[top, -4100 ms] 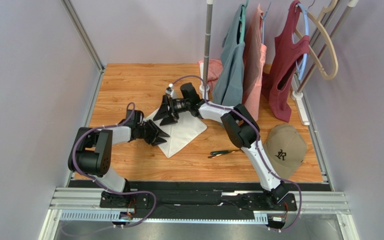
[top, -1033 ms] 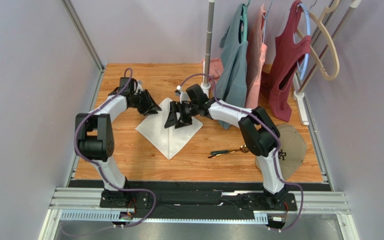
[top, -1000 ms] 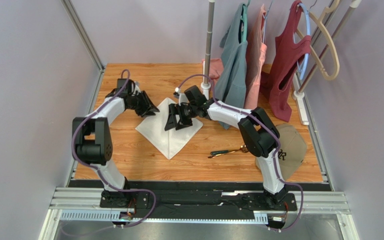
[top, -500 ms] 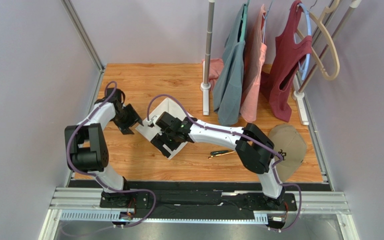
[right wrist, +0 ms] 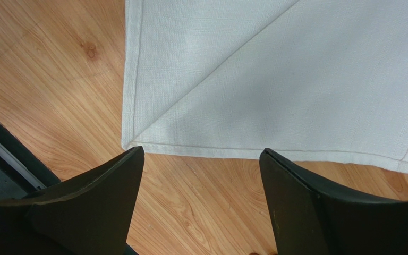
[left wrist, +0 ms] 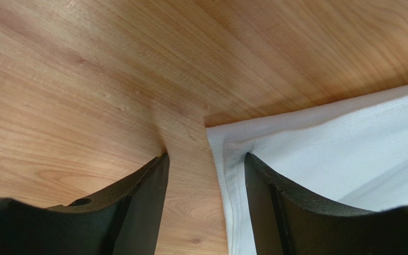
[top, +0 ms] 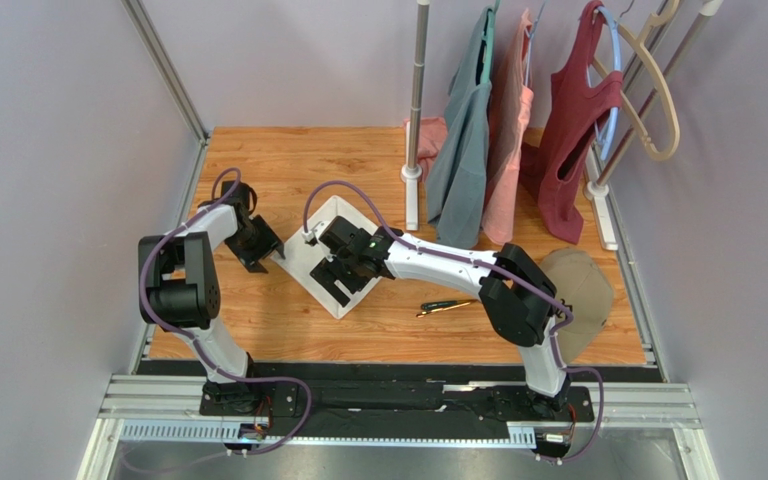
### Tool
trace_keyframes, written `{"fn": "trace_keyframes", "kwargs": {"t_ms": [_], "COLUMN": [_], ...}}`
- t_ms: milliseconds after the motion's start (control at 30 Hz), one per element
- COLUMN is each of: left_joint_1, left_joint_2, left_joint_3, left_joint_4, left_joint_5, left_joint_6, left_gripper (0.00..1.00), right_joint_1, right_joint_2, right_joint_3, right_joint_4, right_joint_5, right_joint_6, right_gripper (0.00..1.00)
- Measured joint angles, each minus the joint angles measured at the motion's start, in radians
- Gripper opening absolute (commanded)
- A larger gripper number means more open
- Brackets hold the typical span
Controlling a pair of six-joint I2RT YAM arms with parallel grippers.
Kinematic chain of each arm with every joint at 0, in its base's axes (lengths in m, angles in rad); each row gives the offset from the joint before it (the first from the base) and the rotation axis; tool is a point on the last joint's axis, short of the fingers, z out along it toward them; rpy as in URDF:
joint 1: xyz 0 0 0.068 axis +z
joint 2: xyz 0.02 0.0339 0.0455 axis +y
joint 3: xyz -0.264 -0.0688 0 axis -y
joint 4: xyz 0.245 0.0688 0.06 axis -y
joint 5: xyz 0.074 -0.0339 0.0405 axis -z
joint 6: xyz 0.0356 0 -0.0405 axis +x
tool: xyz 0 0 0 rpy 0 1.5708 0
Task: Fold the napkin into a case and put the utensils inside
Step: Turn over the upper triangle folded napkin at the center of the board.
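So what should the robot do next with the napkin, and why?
Probably close the left gripper on the napkin corner: its open jaws straddle that corner, and the napkin is not yet a case; the utensils lie apart from it.

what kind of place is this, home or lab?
Likely a lab test cell: robot arms bolted to a metal rail, bare grey walls boxing in a wooden table, staged props like hung clothes and a cap.
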Motion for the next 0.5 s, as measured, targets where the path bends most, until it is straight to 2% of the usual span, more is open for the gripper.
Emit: {"fn": "trace_keyframes", "kwargs": {"t_ms": [500], "left_joint_1": [-0.098], "left_joint_2": [0.053], "left_joint_3": [0.061], "left_joint_4": [-0.042], "left_joint_5": [-0.187], "left_joint_6": [-0.030], "left_gripper": [0.54], "right_joint_1": [0.000], "right_joint_2": [-0.020], "right_joint_3": [-0.052], "right_joint_4": [0.021], "right_joint_5": [-0.029], "right_joint_6": [0.010], "right_gripper": [0.84]}}
